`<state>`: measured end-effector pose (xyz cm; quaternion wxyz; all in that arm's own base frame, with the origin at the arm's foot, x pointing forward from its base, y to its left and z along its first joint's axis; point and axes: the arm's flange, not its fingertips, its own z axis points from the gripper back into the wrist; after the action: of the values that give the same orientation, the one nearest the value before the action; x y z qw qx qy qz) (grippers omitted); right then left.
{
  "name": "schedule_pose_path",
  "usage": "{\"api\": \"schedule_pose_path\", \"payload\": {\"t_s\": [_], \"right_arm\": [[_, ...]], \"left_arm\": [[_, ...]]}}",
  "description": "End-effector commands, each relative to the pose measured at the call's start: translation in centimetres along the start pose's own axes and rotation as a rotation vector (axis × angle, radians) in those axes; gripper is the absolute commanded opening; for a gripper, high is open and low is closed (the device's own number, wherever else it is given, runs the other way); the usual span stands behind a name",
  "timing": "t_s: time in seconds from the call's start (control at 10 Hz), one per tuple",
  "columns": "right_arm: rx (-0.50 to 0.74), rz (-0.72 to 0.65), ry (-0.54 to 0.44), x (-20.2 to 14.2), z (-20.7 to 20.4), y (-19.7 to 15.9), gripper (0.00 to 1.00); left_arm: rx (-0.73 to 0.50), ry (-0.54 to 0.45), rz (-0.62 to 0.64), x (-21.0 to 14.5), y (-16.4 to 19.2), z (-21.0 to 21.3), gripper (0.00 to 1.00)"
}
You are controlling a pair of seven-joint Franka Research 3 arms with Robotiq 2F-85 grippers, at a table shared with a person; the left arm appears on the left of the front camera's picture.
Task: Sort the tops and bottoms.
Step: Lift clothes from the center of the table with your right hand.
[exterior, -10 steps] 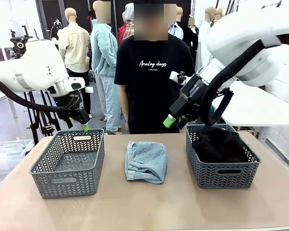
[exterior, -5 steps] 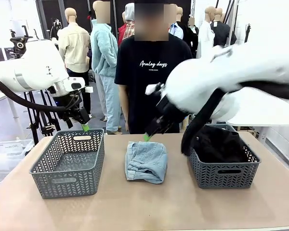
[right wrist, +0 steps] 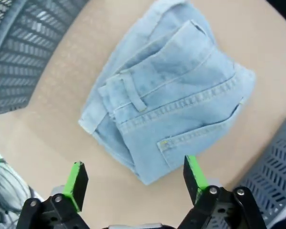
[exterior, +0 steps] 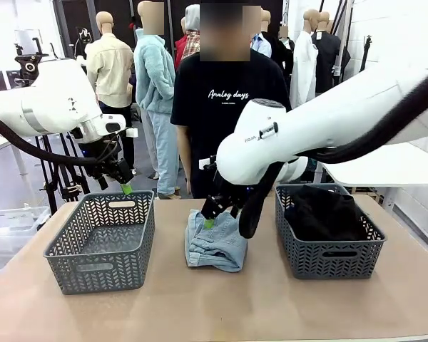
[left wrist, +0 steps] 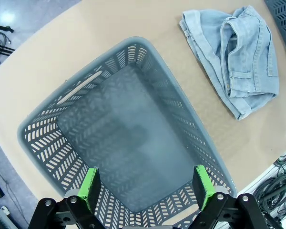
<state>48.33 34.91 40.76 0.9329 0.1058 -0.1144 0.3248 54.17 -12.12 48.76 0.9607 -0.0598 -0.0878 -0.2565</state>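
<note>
You are looking at the right gripper hanging directly over the pale denim shorts, fingers spread wide and grasping nothing. The shorts are lying folded on the table, between the 2 baskets and touching neither. The right wrist view is showing the green pads straddling the fold, which suggests a top-down pinch is being lined up.

The left gripper is hovering above the far rim of the left basket, fingers also released and holding nothing; that basket is empty, presumably reserved for bottoms. The right basket is holding a black garment, apparently a top already sorted.

Judgement: 1 bottom is awaiting pickup. Watch for the fold opening when lifted.
</note>
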Motion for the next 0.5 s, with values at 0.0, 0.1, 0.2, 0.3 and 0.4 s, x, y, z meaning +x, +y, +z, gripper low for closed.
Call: {"api": "schedule_pose_path", "payload": {"t_s": [0.0,0.1,0.2,0.3,0.4], "right_arm": [[0.005,-0.079,0.060,2.8,-0.4,0.3,1.00],[-0.005,-0.093,0.081,3.1,-1.3,-0.1,1.00],[-0.029,-0.113,0.107,3.3,-2.4,-0.5,1.00],[-0.044,-0.134,0.137,3.6,-3.7,-1.2,1.00],[-0.063,-0.146,0.140,3.9,-4.4,-1.6,1.00]], "left_arm": [[-0.009,-0.006,0.006,0.0,0.1,0.2,1.00],[-0.009,-0.006,0.006,0.0,0.1,0.2,1.00],[-0.009,-0.006,0.006,0.0,0.1,0.2,1.00],[-0.009,-0.006,0.006,0.0,0.1,0.2,1.00],[-0.009,-0.006,0.006,0.0,0.1,0.2,1.00]]}}
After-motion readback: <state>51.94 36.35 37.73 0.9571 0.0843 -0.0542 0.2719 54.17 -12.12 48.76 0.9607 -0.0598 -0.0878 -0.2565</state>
